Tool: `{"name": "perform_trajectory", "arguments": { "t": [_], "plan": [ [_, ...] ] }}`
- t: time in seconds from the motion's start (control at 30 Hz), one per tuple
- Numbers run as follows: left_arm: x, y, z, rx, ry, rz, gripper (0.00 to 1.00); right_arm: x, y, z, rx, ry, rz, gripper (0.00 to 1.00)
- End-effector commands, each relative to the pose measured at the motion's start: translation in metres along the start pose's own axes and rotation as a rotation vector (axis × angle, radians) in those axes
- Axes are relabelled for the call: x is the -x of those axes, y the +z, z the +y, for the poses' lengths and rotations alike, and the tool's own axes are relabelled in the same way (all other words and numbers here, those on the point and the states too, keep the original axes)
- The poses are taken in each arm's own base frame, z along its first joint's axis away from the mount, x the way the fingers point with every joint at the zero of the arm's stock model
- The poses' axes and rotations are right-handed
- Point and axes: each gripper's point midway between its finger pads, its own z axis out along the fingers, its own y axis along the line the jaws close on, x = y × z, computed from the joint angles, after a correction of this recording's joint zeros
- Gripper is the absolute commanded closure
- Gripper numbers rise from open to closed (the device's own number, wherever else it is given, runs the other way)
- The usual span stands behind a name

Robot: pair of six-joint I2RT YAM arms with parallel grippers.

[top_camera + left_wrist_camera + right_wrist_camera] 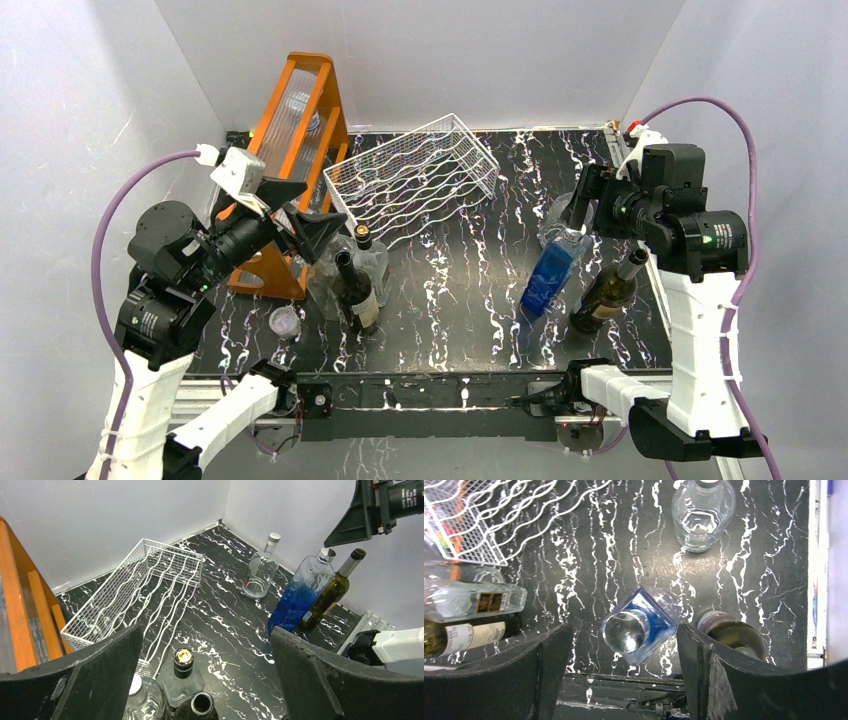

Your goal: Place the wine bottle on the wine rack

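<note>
Overhead, the left gripper (pixel 206 634) gapes empty above the dark, white-labelled wine bottle (pixel 357 290) standing near the white wire wine rack (pixel 415 180); the right gripper (pixel 624 630) gapes empty above the blue square bottle (pixel 651 620)

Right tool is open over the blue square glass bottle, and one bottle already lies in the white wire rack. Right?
Not quite: the white wire rack holds no bottle, as the top external view shows. The right tool is open over the blue square glass bottle.
</note>
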Motion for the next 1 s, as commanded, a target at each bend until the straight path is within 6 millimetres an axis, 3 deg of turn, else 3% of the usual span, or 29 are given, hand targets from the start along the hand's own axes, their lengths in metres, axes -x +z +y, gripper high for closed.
{"name": "perform_trajectory", "arguments": {
  "t": [0.0,0.17,0.37,0.67,0.97],
  "plan": [
    [0.009,0.013,-0.006,-0.056,0.009,-0.027,0.02,-0.001,0.009,-0.015,-0.080,-0.014,0.001,0.14],
    [0.009,0.031,-0.002,-0.069,0.010,-0.036,0.02,-0.004,0.014,-0.013,-0.067,-0.023,0.010,0.12],
    [0.004,0.051,0.005,-0.072,0.003,-0.031,0.02,0.013,0.020,-0.027,-0.169,0.127,-0.112,0.18],
    [0.002,0.056,0.012,-0.050,0.033,-0.067,0.02,0.010,0.027,-0.041,-0.270,0.213,-0.082,0.18],
    [-0.014,0.063,0.025,0.007,0.006,-0.046,0.02,-0.009,0.045,-0.019,-0.250,0.211,0.043,0.15]
  ]
}}
